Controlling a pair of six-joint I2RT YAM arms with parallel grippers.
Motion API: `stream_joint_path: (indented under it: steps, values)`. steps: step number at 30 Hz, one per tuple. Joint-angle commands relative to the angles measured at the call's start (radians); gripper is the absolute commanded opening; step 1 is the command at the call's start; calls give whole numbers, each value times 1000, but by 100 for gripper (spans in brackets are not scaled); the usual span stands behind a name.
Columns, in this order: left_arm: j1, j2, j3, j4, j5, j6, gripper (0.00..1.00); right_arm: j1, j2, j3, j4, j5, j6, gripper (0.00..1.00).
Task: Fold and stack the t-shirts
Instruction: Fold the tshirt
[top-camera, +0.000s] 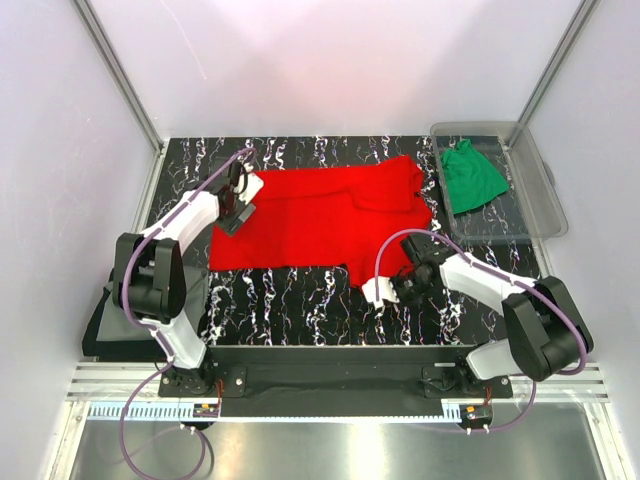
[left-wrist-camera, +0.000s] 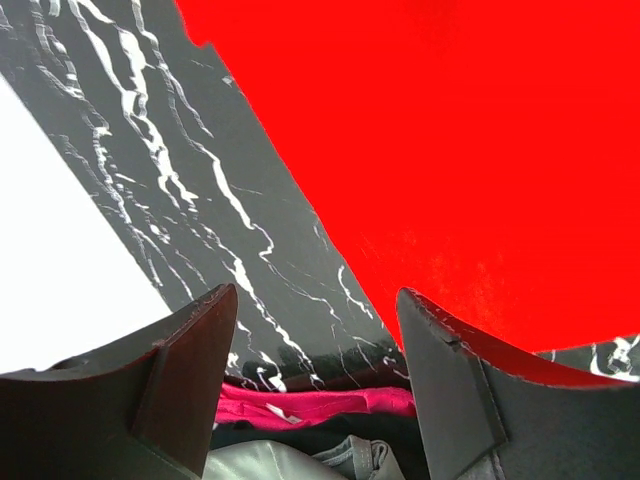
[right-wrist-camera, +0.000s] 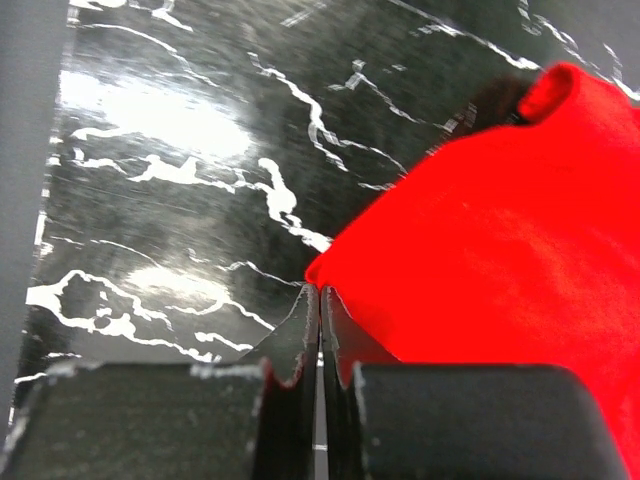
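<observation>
Two t-shirts are seen from above. A red t-shirt (top-camera: 320, 225) is spread flat on the black marbled table (top-camera: 300, 300) at the centre of the frame, with one sleeve bunched at its upper right. A green t-shirt (top-camera: 470, 175) is crumpled inside the clear plastic bin (top-camera: 540, 190) at the upper right.

The left gripper (top-camera: 240, 205) is held over the upper left edge of the red cloth. In the left wrist view this gripper (left-wrist-camera: 315, 295) is shown with its jaws spread wide and nothing between them; the red t-shirt (left-wrist-camera: 450, 150) fills the upper right of that frame and bare table (left-wrist-camera: 200, 180) the left.

The right gripper (top-camera: 385, 290) is placed at the lower edge of the red t-shirt, right of centre. In the right wrist view the gripper (right-wrist-camera: 318, 295) is seen with its jaws pressed together, and a corner of the red t-shirt (right-wrist-camera: 500, 230) is pinched at their tips, low over the table (right-wrist-camera: 200, 150).
</observation>
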Motion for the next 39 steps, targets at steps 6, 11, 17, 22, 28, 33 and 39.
stream_joint_path:
  steps: [6, 11, 17, 22, 28, 33, 39]
  values:
    - [60, -104, -78, -6, 121, 144, 68, 11, -71, 56, -11, 67, 130, 1]
    - [98, -81, -61, -51, 174, 167, 59, 11, -90, 55, -8, 102, 157, 0]
    - [118, -41, -32, -110, 208, 168, 50, 11, -93, 47, 21, 110, 239, 0]
    - [118, -26, -46, -130, 231, 145, 40, 11, -96, 43, 27, 114, 251, 0]
    - [118, 12, -44, -164, 251, 139, 36, 11, -76, 50, 29, 113, 248, 0]
    - [129, 45, -73, -173, 248, 153, 42, 11, -53, 61, 41, 111, 253, 0]
    - [135, 31, -98, -178, 248, 153, 43, 11, -32, 70, 50, 111, 257, 0]
